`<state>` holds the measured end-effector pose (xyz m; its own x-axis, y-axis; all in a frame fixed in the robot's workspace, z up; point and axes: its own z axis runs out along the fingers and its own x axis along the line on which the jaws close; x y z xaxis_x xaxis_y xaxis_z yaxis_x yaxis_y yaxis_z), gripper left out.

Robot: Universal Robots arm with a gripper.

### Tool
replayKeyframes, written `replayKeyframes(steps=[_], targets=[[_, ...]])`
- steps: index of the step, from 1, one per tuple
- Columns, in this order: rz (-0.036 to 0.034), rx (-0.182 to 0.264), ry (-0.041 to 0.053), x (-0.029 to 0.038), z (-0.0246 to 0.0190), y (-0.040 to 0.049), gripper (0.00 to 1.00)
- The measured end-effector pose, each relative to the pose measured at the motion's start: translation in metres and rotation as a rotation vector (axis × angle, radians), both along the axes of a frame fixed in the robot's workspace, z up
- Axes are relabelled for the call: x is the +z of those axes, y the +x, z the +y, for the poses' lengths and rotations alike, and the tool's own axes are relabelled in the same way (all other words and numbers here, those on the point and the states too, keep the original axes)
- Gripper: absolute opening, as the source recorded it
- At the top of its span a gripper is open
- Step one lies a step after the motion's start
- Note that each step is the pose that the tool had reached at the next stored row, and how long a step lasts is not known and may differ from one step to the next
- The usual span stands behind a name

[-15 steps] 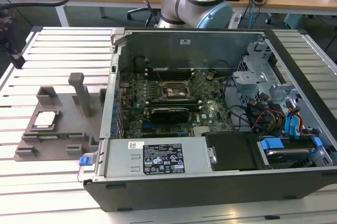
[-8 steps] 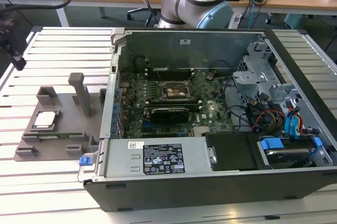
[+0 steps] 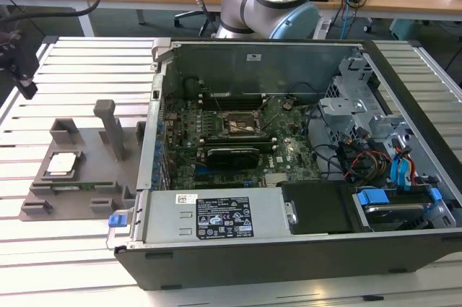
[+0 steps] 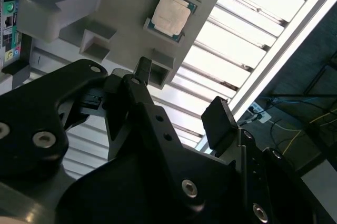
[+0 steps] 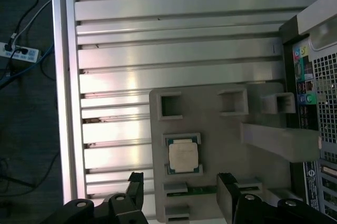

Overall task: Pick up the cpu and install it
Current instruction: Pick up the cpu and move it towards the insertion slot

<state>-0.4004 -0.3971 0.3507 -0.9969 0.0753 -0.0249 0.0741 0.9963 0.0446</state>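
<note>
Small flat square silvery-grey cpu (image 5: 183, 156) with green rim: lies in a recess of the grey plastic fixture plate (image 5: 210, 129) on the slatted aluminium table (image 5: 158, 34), at the exterior view's left of the open black computer case (image 3: 289, 264). Black two-finger gripper (image 5: 180, 195): hangs above it, jaws apart, untouching.

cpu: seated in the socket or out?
Out. The cpu lies flat in a square recess of the grey holder, outside the case, apart from the motherboard socket. The open gripper hangs above it.
</note>
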Motion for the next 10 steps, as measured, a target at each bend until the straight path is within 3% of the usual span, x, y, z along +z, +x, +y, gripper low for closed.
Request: replayKeyframes(steps=[10], targets=[[-0.0001,0.0,0.0,-0.005,0.0,0.0,0.66]])
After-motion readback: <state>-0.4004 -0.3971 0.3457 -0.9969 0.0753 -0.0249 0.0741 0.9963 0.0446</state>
